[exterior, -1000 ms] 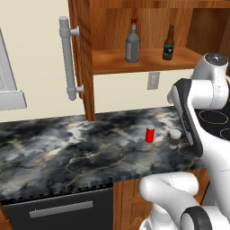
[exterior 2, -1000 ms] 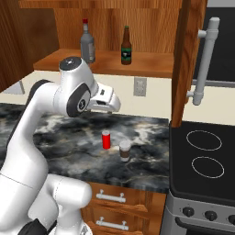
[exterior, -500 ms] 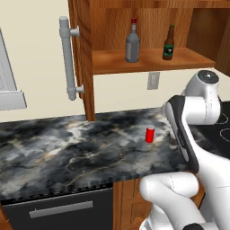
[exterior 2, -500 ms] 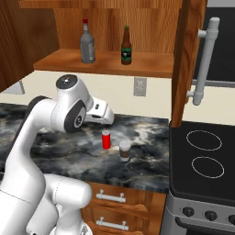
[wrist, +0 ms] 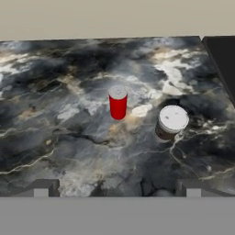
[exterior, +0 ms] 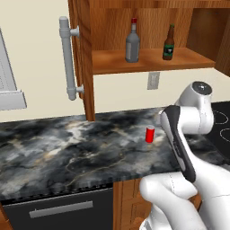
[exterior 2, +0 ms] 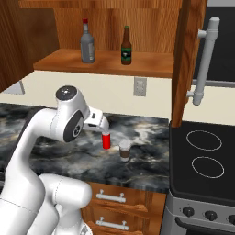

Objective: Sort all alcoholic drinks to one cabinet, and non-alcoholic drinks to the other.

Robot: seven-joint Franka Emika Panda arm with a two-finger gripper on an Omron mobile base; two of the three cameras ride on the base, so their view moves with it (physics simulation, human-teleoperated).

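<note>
Lowering over the last second, the arm has swung its tool (wrist: 117, 190) down toward the countertop (exterior: 67, 152); its jaws stand wide and empty. That suggests the non-alcoholic drinks come next: the red can (wrist: 118, 102) and lidded cup (wrist: 170, 122) stand near each other on dark marbled stone. Both bottles, grey (exterior 2: 87, 42) and brown (exterior 2: 126, 45), already sit on the open cabinet (exterior 2: 105, 62) shelf, beside a black stove (exterior 2: 204, 158).
</note>
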